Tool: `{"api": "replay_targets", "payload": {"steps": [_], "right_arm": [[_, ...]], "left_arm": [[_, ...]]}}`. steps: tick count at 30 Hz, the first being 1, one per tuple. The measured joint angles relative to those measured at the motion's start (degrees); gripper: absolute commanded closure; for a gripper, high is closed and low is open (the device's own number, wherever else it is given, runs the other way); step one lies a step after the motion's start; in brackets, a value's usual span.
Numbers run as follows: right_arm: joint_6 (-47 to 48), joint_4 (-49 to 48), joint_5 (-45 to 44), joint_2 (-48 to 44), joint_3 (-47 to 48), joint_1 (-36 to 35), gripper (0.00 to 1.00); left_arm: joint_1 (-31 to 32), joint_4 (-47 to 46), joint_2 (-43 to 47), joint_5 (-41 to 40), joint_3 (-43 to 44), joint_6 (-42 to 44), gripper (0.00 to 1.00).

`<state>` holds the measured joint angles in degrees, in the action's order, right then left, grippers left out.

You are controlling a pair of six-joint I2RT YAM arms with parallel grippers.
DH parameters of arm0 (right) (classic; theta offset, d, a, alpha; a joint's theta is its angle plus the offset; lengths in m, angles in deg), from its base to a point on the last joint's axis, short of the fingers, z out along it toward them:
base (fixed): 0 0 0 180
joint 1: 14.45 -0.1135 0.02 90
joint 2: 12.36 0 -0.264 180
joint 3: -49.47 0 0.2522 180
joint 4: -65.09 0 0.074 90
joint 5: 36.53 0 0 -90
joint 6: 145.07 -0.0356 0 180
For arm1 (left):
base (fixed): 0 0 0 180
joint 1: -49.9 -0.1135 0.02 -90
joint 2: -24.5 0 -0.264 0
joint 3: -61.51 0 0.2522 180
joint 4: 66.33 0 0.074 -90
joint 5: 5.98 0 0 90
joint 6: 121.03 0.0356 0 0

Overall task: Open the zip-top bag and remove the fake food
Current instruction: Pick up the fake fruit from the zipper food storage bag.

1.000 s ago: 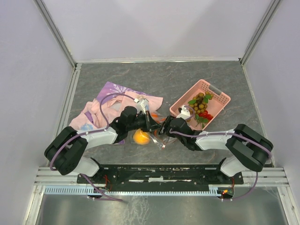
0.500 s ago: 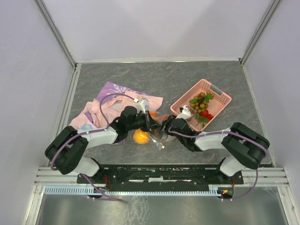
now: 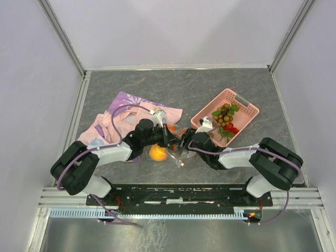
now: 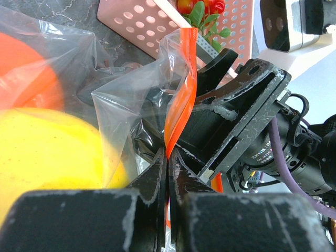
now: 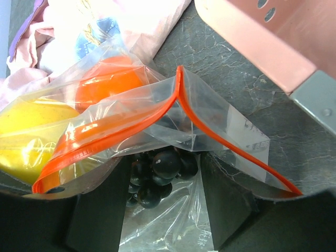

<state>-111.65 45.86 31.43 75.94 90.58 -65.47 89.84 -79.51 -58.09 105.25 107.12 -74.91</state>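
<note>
The clear zip-top bag [image 3: 177, 153] lies between the two arms, and its orange-red zip strip [image 5: 113, 135] is parted. My left gripper [image 4: 168, 156] is shut on one side of the strip [image 4: 181, 89]. My right gripper [image 5: 164, 160] reaches in under the open mouth. Its jaws stand apart on either side of a dark purple grape bunch [image 5: 167, 164] that fills most of the gap. A yellow fruit [image 4: 52, 157] and an orange fruit [image 5: 107, 79] are inside the bag. From above, the two grippers [image 3: 169, 137] [image 3: 184, 143] nearly touch.
A pink perforated basket [image 3: 247, 107] stands at the right, holding a tan-brown grape bunch [image 3: 224, 115] and red fruit with green leaves [image 3: 231, 129]. A pink-purple patterned cloth [image 3: 123, 113] lies left of the bag, under the left arm. Frame posts ring the table.
My right gripper has edged slightly forward. The left gripper keeps its hold on the strip.
</note>
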Motion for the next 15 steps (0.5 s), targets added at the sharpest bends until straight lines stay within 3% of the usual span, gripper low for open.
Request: {"api": "replay_targets", "payload": {"steps": [8, 15], "right_arm": [[3.0, -0.9, 0.4, -2.1, -0.4, 0.0, 0.45], [2.6, -1.6, 1.0, -0.1, 0.0, 0.0, 0.35]], "left_arm": [[-0.1, -0.7, 0.0, -0.2, 0.0, 0.0, 0.97], [-0.1, -0.4, 0.0, -0.2, 0.0, 0.0, 0.97]]}}
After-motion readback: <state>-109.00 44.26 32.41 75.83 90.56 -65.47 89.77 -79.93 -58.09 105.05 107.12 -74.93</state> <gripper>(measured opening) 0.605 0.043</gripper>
